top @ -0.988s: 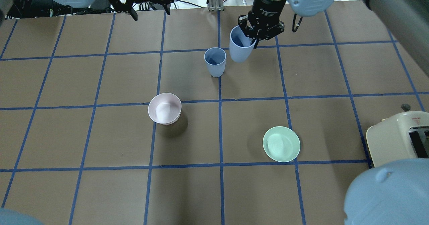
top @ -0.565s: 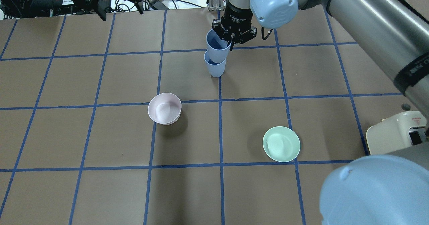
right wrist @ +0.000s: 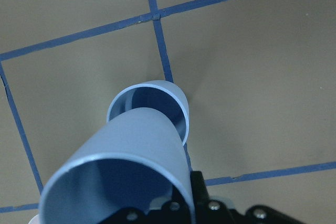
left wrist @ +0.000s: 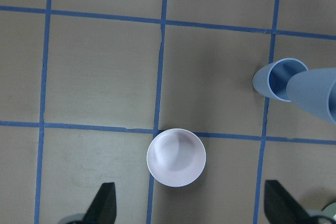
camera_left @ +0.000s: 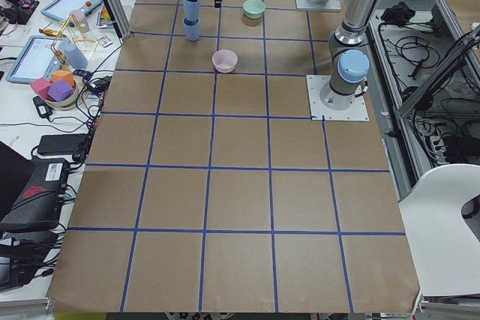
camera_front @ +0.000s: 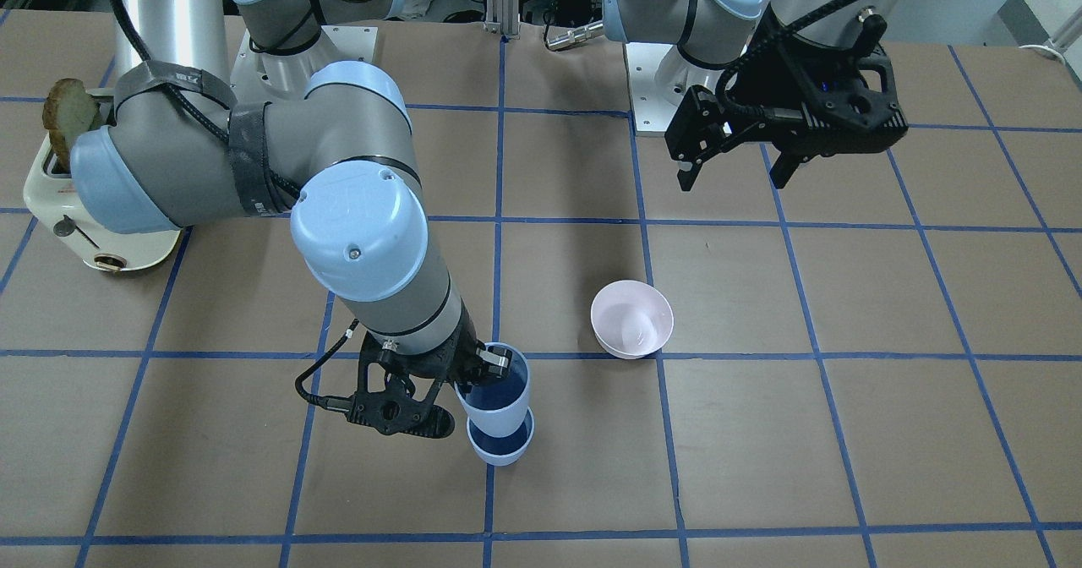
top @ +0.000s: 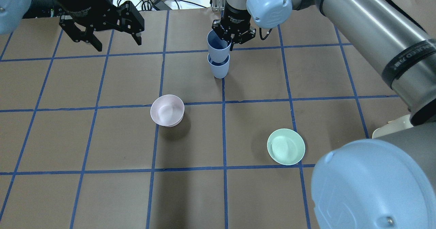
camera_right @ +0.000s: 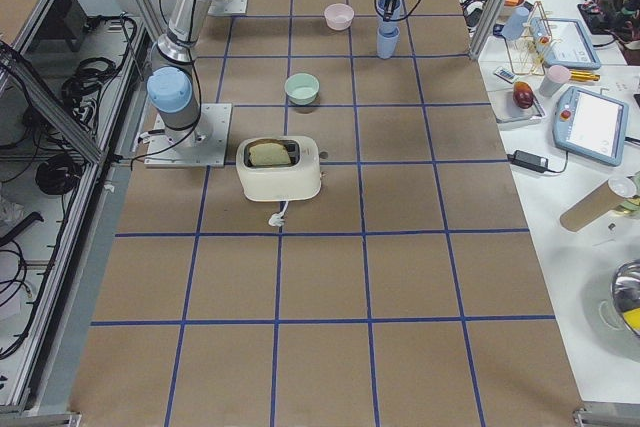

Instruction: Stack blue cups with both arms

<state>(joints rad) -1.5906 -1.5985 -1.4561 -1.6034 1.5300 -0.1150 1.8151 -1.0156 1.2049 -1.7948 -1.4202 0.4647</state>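
While pinching upper blue cup (top: 218, 49) at rim with right gripper (top: 231, 40): mid-insertion, tilted, base at lower blue cup (top: 218, 69) mouth. Next, probably: straighten, press down, release. Left gripper (top: 118, 44) spread, empty.

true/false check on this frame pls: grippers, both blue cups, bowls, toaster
1. The right gripper grips the held blue cup by its rim. True.
2. The left gripper holds the standing blue cup. False: the left gripper is open and empty, and that cup stands on the table right under the held one.
3. The pink bowl lies upside down. False: it stands upright, mouth up.
4. The mint-green bowl sits apart from both cups, with nothing in it. True.
5. The toaster has a bread slice in its slot. True.
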